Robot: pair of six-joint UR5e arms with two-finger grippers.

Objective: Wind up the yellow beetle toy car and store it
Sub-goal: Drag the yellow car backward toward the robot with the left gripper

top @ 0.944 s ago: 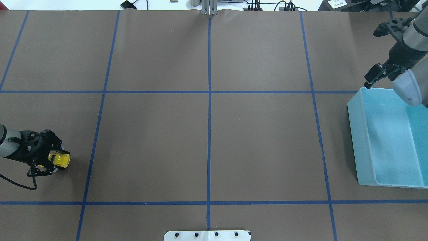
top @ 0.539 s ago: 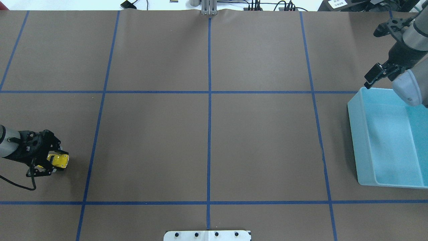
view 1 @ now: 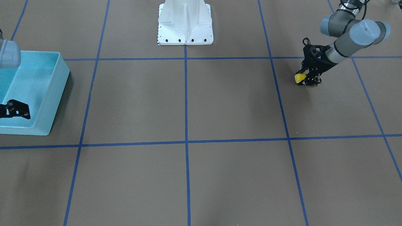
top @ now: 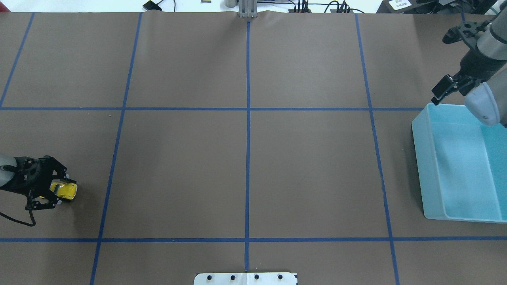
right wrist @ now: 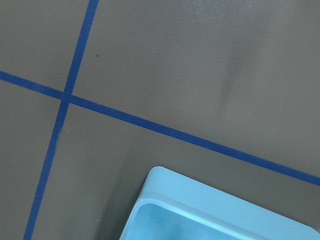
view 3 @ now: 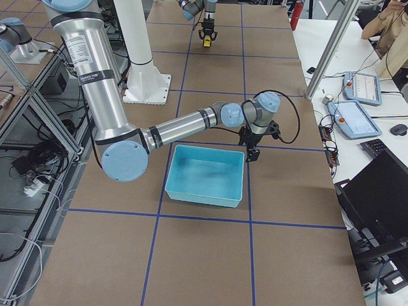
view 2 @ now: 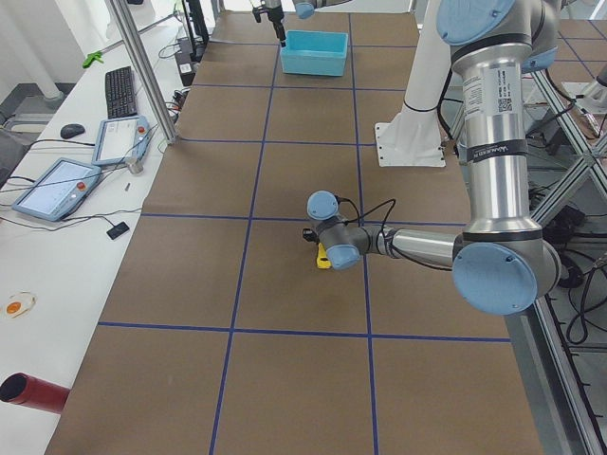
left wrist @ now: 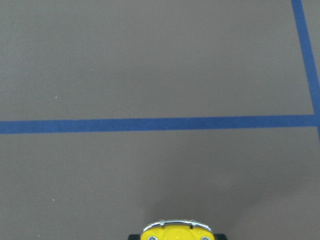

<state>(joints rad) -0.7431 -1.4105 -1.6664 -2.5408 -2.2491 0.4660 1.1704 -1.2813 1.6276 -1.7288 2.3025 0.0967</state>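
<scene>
Since the earlier overhead pictures, the left gripper (top: 59, 191) has carried the yellow beetle toy car (top: 65, 190) a little farther left, away from the nearest lengthwise blue tape line (top: 112, 174) and toward the left edge of the desk (top: 178, 166). Its height over the desk cannot be compared between those pictures. The right gripper (top: 440, 92) and the blue bin (top: 422, 158) have stayed where they were. The car now sits at the far left of the desk, in the middle row of the taped grid and well apart from the bin on the far right. The left fingers pinch its sides. It is low over the brown surface, and whether its wheels touch cannot be told. Its long axis runs roughly left to right. One end is tucked back between the fingers, and the free end pokes out to the right toward the desk's centre. In the left wrist view that free end shows as a rounded yellow shape with a pale chrome bumper, facing a crosswise tape line ahead. Whether it is the nose or the tail is not clear. The right gripper hangs by the bin's far left corner, and whether its fingers are spread or pressed together cannot be told.
</scene>
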